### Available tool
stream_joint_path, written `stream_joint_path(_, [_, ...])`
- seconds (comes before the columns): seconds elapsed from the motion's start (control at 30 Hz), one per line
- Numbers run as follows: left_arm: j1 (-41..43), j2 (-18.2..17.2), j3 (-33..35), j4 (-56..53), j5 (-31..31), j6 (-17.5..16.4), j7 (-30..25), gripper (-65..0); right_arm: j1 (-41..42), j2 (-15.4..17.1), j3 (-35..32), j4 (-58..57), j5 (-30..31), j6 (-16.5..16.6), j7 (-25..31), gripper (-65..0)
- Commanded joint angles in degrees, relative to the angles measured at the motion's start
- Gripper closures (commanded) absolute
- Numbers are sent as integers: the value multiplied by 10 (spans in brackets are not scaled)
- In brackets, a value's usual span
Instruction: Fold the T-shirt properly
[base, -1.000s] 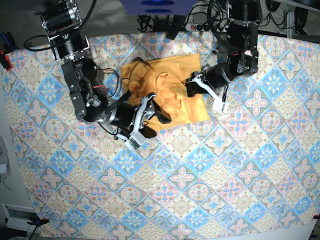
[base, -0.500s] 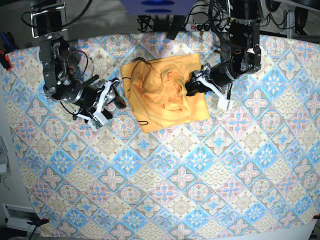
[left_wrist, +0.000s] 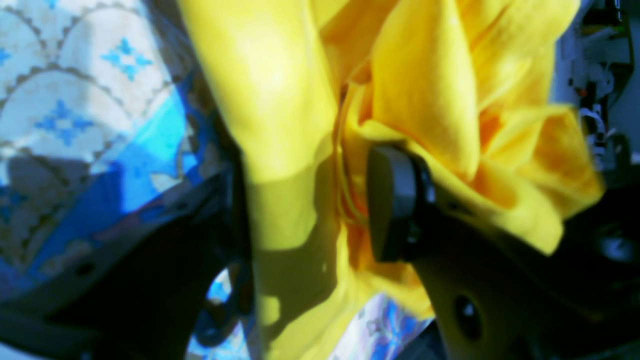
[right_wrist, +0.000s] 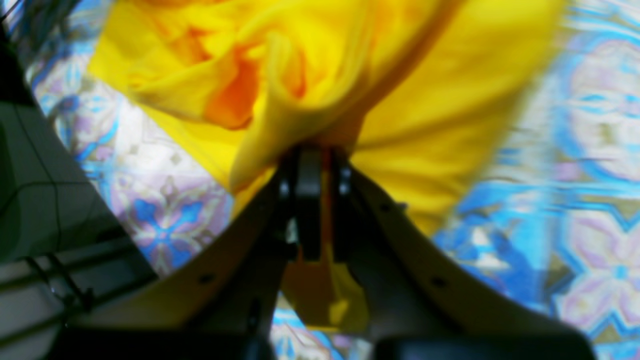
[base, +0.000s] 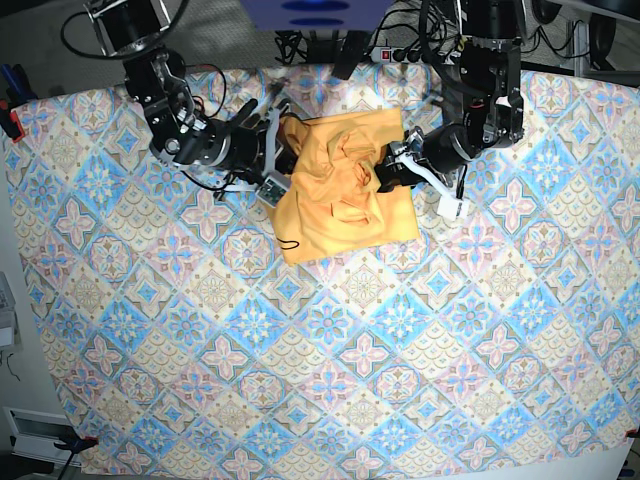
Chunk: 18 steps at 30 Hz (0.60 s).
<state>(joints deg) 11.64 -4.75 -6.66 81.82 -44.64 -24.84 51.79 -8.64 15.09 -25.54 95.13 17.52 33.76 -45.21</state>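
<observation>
Base view: I am looking down on a bench covered by a blue-and-pink tiled cloth (base: 400, 330). The T-shirt (base: 340, 200) is lying crumpled near the far edge, between my two arms. My right arm is reaching in from the picture's left, and its fingers (base: 278, 150) are pressing at the shirt's left edge. In the right wrist view those fingers (right_wrist: 310, 200) are sitting nearly together, pinching a gathered bunch of yellow fabric between them. My left arm is reaching in from the picture's right, its fingers (base: 390, 172) at the shirt's right edge. In the left wrist view, the left fingers (left_wrist: 392, 202) are standing well apart, with a fold of shirt running between them; I cannot tell whether they are gripping it.
</observation>
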Motion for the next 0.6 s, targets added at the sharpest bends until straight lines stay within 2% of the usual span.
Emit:
stream_joint_path(0.0, [-3, 0, -1, 8, -10, -5, -7, -328, 19, -5, -18, 12, 13, 2, 20, -34])
stream_joint_path(0.17, [-3, 2, -25, 8, -10, -4, -7, -327, 57, -6, -123, 20, 14, 2, 19, -34])
stream_joint_path(0.33, [-1, 31, -99, 7, -10, -4, -2, -327, 107, -5, -206, 24, 13, 2, -13, -34])
stream_joint_path(0.57, [5, 32, -117, 7, -14, -4, -1, -327, 117, -2, -219, 38, 13, 2, -33, -34])
